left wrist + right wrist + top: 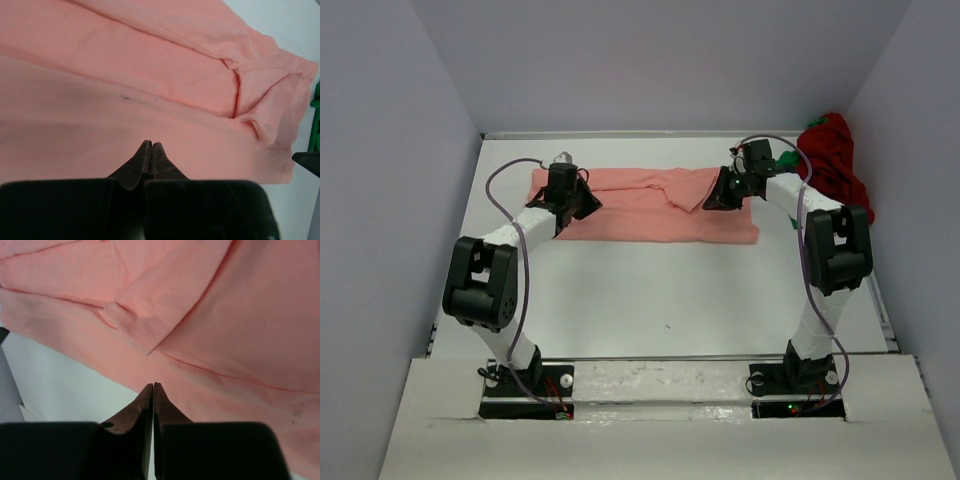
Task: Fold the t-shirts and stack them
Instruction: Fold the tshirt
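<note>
Salmon-pink t-shirt [650, 205] lies upper middle on the counter [670, 295]. Left tool [151, 146] and right tool [153, 386] are pressed together over it, possibly nipping cloth. Dark red t-shirt [835, 160] upper right.

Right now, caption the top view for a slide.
Left hand and right hand shut near opposite ends of the salmon-pink shirt; dark red shirt heaped aside.

Legible text, labels, brand marks, numbers, signs: none recorded in the top, left wrist or right wrist views.
</note>
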Controlling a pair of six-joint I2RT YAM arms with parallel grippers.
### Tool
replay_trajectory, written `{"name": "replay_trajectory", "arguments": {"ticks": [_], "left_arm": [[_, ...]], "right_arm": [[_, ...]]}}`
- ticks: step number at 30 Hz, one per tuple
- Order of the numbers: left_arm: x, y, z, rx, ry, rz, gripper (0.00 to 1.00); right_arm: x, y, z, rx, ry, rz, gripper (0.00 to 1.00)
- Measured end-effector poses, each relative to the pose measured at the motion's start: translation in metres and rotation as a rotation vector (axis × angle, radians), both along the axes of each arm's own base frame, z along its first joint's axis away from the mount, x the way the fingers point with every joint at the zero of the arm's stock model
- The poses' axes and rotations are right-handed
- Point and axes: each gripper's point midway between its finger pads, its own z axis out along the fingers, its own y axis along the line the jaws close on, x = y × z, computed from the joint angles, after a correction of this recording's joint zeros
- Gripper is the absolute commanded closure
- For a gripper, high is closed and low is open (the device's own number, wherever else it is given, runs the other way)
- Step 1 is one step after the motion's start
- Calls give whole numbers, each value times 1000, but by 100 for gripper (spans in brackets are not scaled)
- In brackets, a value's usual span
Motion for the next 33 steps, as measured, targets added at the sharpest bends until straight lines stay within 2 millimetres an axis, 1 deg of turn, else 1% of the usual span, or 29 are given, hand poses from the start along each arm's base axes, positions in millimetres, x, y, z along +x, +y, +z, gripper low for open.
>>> {"name": "replay_trajectory", "arguments": {"ticks": [1, 2, 4, 7, 11, 13, 17, 24, 29, 33], "left_arm": [[0, -1, -4, 1, 9, -2, 100], [-1, -2, -14, 4, 31, -7, 100], [-2, -5, -26, 9, 58, -17, 100], [-9, -20, -45, 16, 99, -55, 100], [-12, -38, -55, 13, 116, -97, 100], [-12, -47, -57, 10, 118, -118, 100], [-10, -57, -55, 5, 107, -138, 100], [-4, -59, -47, 0, 86, -136, 100], [-2, -59, -45, 3, 80, -132, 100], [2, -59, -45, 8, 78, -131, 100]], "right_arm": [[1, 3, -1, 14, 2, 5, 100], [2, 5, -1, 21, -4, 7, 100], [6, 9, 0, 41, -15, 10, 100], [8, 16, -4, 61, -14, 21, 100], [10, 26, -18, 76, 8, 35, 100], [8, 30, -24, 76, 25, 39, 100], [4, 37, -30, 75, 42, 50, 100], [2, 43, -33, 75, 50, 59, 100], [2, 45, -42, 61, 68, 56, 100], [2, 44, -46, 50, 72, 49, 100]]}}
